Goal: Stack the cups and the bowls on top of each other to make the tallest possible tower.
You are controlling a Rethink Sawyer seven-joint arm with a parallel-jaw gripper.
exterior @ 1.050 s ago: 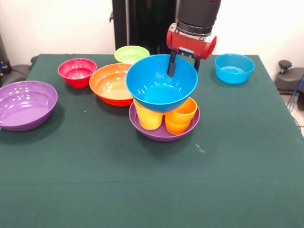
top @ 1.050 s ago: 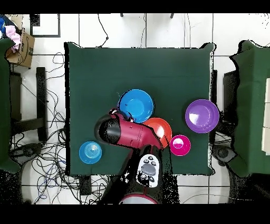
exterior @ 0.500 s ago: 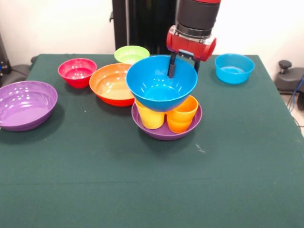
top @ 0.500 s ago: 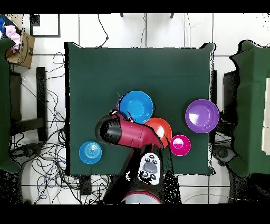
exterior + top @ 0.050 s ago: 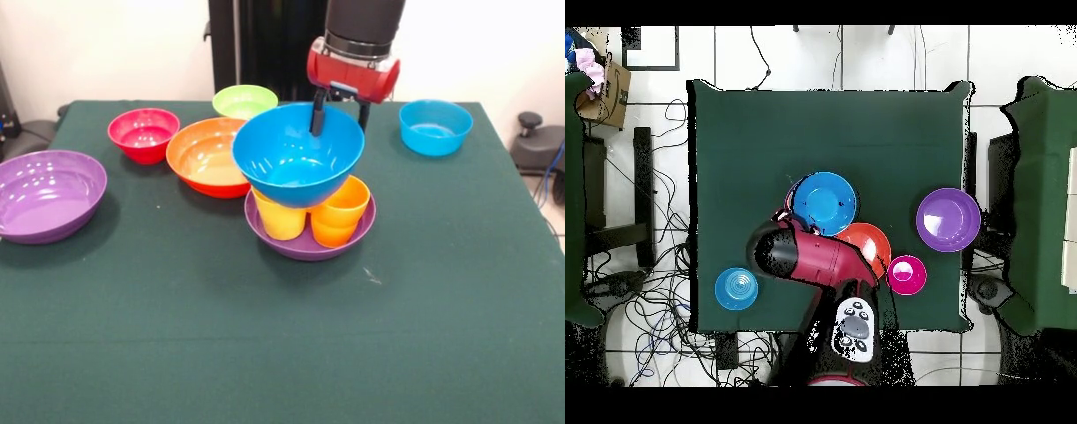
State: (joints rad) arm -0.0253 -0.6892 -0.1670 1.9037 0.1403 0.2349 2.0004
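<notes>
Green-clothed table (image 5: 177,353): with the gripper (image 5: 338,113) apparently clamped on the large blue bowl's (image 5: 296,163) far rim, level it on the cups (image 5: 309,212) before release.

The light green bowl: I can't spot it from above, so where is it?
In the front view the light green bowl sits at the table's far edge, just behind the large orange bowl and right of the red bowl.

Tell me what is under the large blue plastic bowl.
Under the large blue plastic bowl: a yellow cup and an orange cup, standing in a purple bowl. Anything behind those cups is hidden.
</notes>
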